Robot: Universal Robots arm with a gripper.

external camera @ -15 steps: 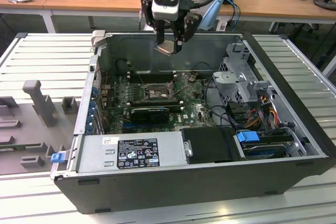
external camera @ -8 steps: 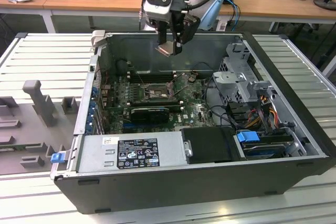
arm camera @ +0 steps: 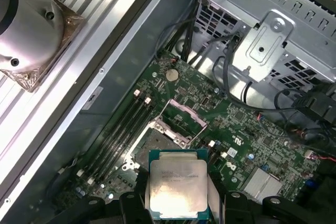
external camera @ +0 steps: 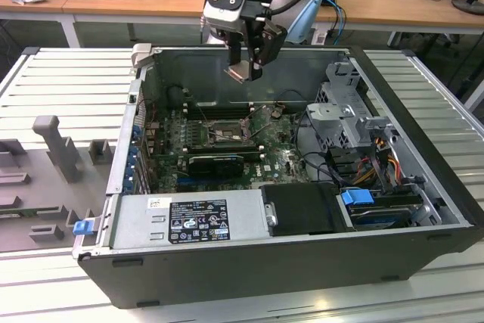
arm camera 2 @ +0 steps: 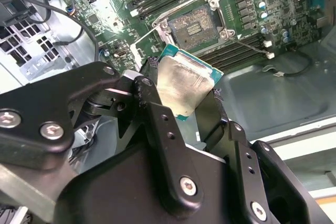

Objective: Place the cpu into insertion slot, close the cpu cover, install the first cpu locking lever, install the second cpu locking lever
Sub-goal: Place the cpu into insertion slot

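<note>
silvery cpu (arm camera: 176, 182) clamped in black gripper (arm camera 2: 184, 90), well above green motherboard (arm camera: 247, 135); insertion slot (arm camera 2: 197, 24) uncovered

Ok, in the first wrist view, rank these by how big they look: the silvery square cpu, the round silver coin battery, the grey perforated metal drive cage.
1. grey perforated metal drive cage
2. silvery square cpu, enlarged by nearness to the camera
3. round silver coin battery, clearly smallest

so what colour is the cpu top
Silvery grey; the cpu shows best in the first wrist view.
</note>
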